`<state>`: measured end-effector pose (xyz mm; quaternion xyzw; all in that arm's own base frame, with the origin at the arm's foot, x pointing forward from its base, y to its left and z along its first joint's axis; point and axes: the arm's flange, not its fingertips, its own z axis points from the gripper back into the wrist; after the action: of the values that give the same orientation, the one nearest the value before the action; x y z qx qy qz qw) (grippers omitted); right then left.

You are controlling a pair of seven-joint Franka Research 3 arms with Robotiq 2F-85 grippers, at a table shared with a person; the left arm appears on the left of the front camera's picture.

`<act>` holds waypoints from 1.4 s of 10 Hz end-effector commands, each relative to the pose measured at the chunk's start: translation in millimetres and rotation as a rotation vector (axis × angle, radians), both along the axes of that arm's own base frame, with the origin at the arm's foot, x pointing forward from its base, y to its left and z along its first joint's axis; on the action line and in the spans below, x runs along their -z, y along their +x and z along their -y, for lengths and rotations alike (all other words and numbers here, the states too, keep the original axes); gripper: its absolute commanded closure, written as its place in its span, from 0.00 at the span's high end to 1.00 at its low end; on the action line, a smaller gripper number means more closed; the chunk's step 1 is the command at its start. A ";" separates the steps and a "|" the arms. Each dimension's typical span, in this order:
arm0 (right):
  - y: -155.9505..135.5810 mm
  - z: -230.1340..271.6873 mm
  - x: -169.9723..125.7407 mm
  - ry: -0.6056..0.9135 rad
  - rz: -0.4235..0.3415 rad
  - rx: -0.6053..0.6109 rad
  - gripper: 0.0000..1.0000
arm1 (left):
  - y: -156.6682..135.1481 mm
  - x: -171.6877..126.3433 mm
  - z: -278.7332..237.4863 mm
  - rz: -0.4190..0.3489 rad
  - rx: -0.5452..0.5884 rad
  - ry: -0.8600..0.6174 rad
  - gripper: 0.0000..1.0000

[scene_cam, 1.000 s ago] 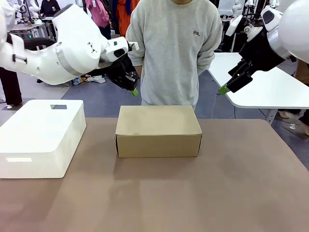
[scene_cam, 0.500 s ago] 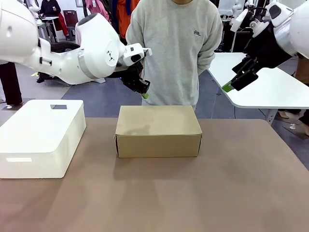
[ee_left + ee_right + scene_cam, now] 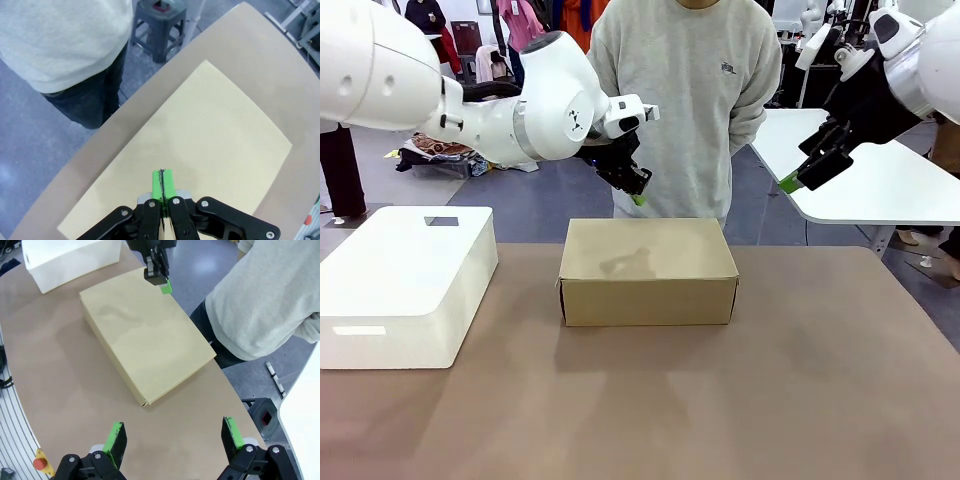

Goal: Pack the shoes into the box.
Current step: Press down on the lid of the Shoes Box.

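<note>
The box [image 3: 648,268] is a tan cardboard shoebox with its lid closed, standing mid-table in front of the person [image 3: 685,100]. The shoes are out of view. My left gripper [image 3: 638,198] is shut with nothing in it and hovers just above the box's far edge. In the left wrist view its green tips [image 3: 163,184] are pressed together over the lid [image 3: 200,160]. My right gripper [image 3: 787,182] hangs high at the right, open and empty. From the right wrist, its fingers [image 3: 116,437] stand wide apart above the table, with the box [image 3: 145,340] and the left gripper [image 3: 162,282] beyond.
A big white rounded-corner block [image 3: 405,280] sits at the table's left. A white side table [image 3: 880,190] stands behind at the right. A stool [image 3: 165,20] is on the floor beside the person. Bare brown tabletop [image 3: 720,400] lies in front of the box.
My left arm has swung right and slightly down, bringing its shut gripper over the box's far edge. The right arm rose a little and has since stayed still.
</note>
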<state>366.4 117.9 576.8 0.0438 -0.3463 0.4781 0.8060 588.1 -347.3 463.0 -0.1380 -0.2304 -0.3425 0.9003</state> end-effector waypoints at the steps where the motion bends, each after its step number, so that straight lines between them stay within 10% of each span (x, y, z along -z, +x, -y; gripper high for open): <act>1: 2.0 -2.8 -1.6 0.002 0.003 0.017 1.00 | 9.5 3.0 9.7 -0.034 -0.013 0.012 0.00; 14: 2.0 -2.8 -1.6 0.002 0.003 0.017 1.00 | 23.6 61.7 13.7 -0.186 -0.064 0.037 0.00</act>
<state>366.4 118.0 577.2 0.0440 -0.3466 0.4782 0.8058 609.1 -361.3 405.1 -0.1380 -0.1592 -0.3145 0.9256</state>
